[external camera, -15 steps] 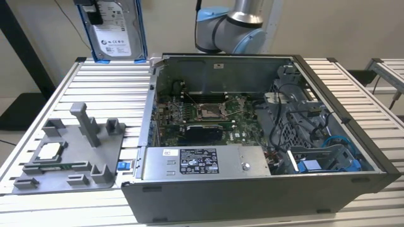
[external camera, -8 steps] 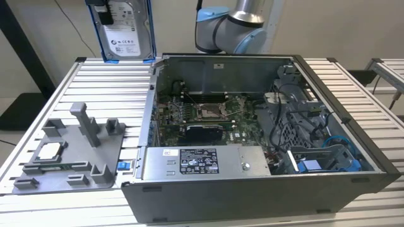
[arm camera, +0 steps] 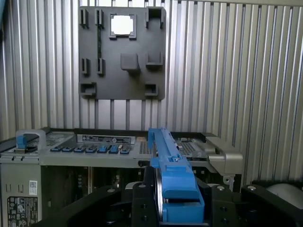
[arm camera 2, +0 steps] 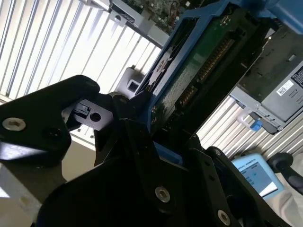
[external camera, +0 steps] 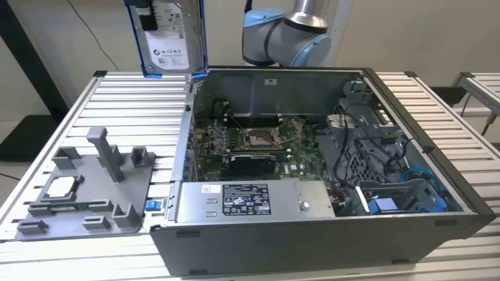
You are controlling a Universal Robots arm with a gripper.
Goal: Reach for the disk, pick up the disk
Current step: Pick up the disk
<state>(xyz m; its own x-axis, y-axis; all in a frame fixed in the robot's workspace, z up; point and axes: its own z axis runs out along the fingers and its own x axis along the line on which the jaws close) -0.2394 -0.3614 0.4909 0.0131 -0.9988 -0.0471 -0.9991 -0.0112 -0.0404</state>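
The disk (external camera: 166,41), flat silver-grey metal framed in blue plastic, hangs upright above the ribbed table (external camera: 129,117), far on the exterior view's left. The black gripper (arm camera: 177,195) jaws apparently pinch its bracket.

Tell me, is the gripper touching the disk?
Touching. In the first wrist view the gripper clamps the disk by its blue frame; the exterior view shows it held in the air.

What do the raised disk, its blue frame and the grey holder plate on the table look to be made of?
The disk looks like metal: silver-grey dull sheen, white paper-like label. Its frame looks plastic: bright uniform blue, moulded rounded edges. The holder plate is matte grey, probably plastic: no shine, blocky raised posts.
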